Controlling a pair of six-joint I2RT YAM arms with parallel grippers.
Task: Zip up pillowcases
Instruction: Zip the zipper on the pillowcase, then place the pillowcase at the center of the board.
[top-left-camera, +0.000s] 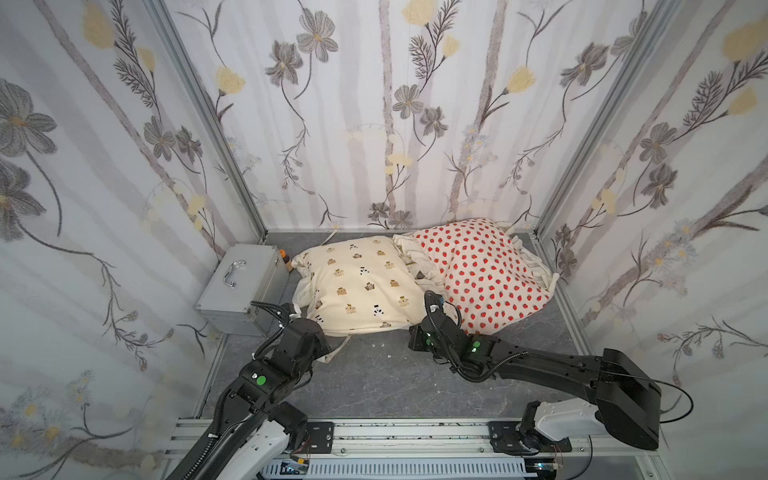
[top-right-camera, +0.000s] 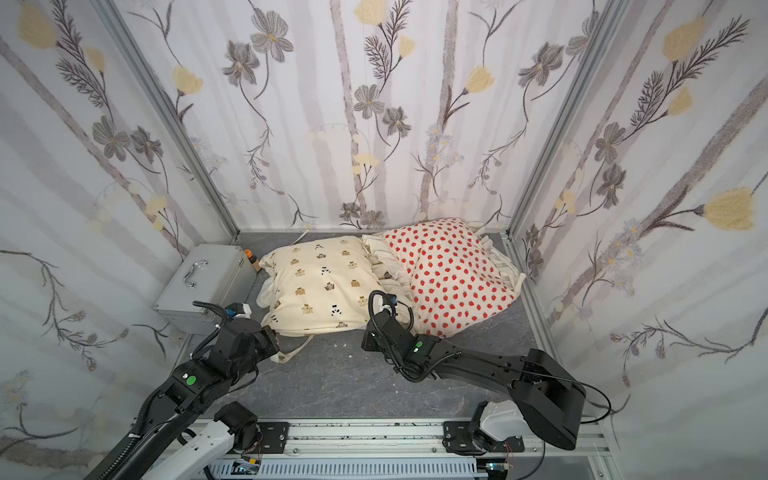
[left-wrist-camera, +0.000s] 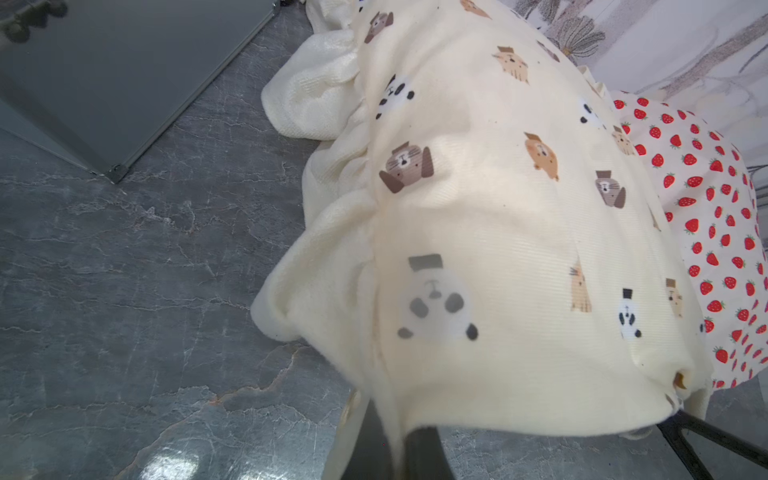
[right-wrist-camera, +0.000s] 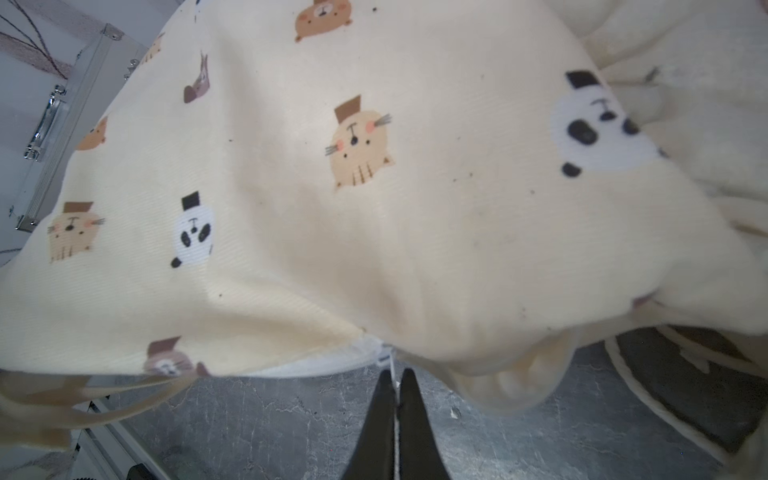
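Observation:
The cream pillowcase (top-left-camera: 357, 282) (top-right-camera: 324, 282) with bears and pandas lies mid-floor, its ruffle overlapping the strawberry pillowcase (top-left-camera: 478, 266) (top-right-camera: 449, 266) to its right. My left gripper (left-wrist-camera: 397, 436) is shut on the cream case's near-left edge fabric (left-wrist-camera: 498, 208), which drapes over the black fingers (left-wrist-camera: 419, 453). My right gripper (right-wrist-camera: 397, 376) is shut at the cream case's (right-wrist-camera: 374, 208) near-right edge on a thin white zipper pull (right-wrist-camera: 392, 359). White zipper tape (right-wrist-camera: 332, 361) shows under that edge. In both top views the wrists hide the fingertips.
A silver metal case (top-left-camera: 241, 282) (top-right-camera: 203, 278) with a handle stands at the left wall, close to the left arm. A small orange-capped bottle (top-left-camera: 284, 257) sits behind it. Loose cream ties (top-left-camera: 338, 353) trail on the grey marble floor (top-left-camera: 374, 382). Floral walls enclose three sides.

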